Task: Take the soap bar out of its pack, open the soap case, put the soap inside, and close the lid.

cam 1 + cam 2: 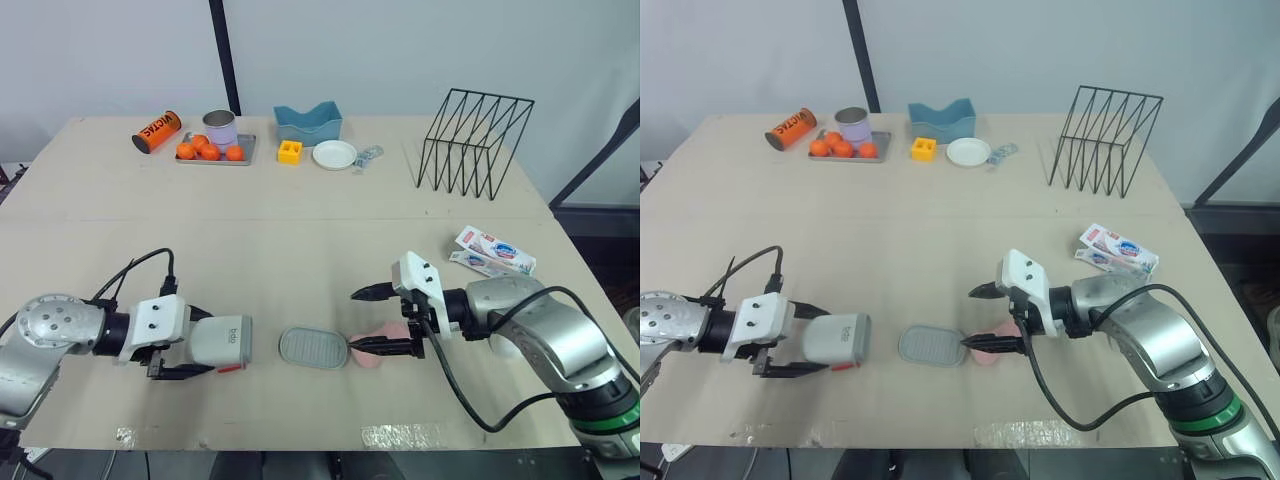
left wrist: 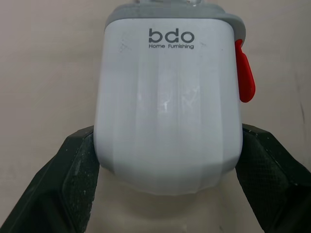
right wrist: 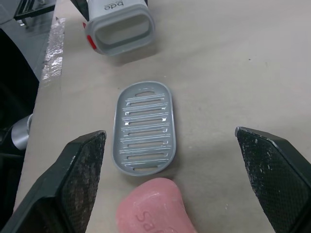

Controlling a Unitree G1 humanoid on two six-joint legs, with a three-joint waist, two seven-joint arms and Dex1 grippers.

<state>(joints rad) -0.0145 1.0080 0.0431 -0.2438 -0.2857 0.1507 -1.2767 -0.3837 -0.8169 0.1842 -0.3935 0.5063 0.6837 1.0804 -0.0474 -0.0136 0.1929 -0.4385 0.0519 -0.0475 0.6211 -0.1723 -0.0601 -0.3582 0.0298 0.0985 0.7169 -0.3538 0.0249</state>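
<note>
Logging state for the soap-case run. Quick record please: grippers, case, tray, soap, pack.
left gripper: shut on white case, case on its side, open mouth toward the tray
right gripper: open, a finger either side of pink soap
grey slatted tray: out of the case, flat on table, between case and soap
pink soap: unwrapped, on table
soap pack: on table, beyond right gripper
soap in case: not yet

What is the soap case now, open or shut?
Open: the soap case shows an empty mouth, and its grey tray lies apart from it.
</note>
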